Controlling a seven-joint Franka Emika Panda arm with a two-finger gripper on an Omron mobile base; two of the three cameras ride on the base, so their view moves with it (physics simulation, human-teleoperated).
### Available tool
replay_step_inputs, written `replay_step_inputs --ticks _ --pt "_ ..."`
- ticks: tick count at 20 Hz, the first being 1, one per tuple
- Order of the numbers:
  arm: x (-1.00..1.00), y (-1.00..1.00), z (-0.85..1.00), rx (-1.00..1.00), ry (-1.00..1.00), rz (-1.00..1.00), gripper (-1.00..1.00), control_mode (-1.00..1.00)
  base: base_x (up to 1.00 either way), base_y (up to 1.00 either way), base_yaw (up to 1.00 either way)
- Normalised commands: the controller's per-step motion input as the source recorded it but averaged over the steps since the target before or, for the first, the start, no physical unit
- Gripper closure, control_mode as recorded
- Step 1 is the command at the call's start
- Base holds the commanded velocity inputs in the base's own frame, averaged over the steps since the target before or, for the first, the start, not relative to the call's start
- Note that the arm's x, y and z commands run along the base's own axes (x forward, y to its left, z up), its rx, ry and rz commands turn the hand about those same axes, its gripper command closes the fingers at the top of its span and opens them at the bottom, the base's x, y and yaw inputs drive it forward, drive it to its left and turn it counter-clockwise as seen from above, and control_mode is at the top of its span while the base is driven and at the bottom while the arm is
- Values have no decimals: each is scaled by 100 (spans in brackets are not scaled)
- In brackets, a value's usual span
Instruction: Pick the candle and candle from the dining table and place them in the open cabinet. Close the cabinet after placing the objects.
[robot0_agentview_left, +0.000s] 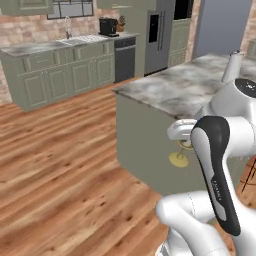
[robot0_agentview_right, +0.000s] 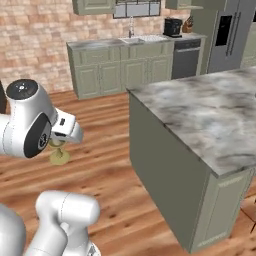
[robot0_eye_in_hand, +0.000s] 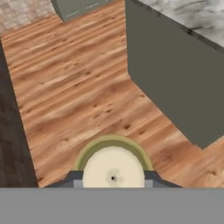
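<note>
I'm looking over a wood-plank kitchen floor, with brick walls behind. Nearest to me, the gripper is clamped on the cream candle: in the hand view its round top with a dark wick dot sits between the two fingertips, with the gold foot showing as a ring around it. From the base cameras I see the candle's gold holder hanging below the hand, stem upright, round foot in the air above the floor and clear of the table. It hangs beside the near sage-green side of the dining table, off the marble top.

Further on, the table's grey-and-white veined slab stretches away to my right. A tall white cone-shaped jug stands on its far part. Beyond that, along the brick wall, a run of low sage-green cupboards carries a counter with a white sink and a dark coffee machine, next to a steel fridge.
</note>
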Motion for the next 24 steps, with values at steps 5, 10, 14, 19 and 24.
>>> replay_step_inputs --ticks 5,10,14,19,24 --pt "0 0 0 0 0 0 100 100 100 85 0" --pt "0 0 0 0 0 0 100 100 100 79 0" --pt "0 0 0 0 0 0 100 100 100 76 0" --pt "0 0 0 0 0 0 100 100 100 59 -5" --pt "0 0 0 0 0 0 100 100 100 37 -11"
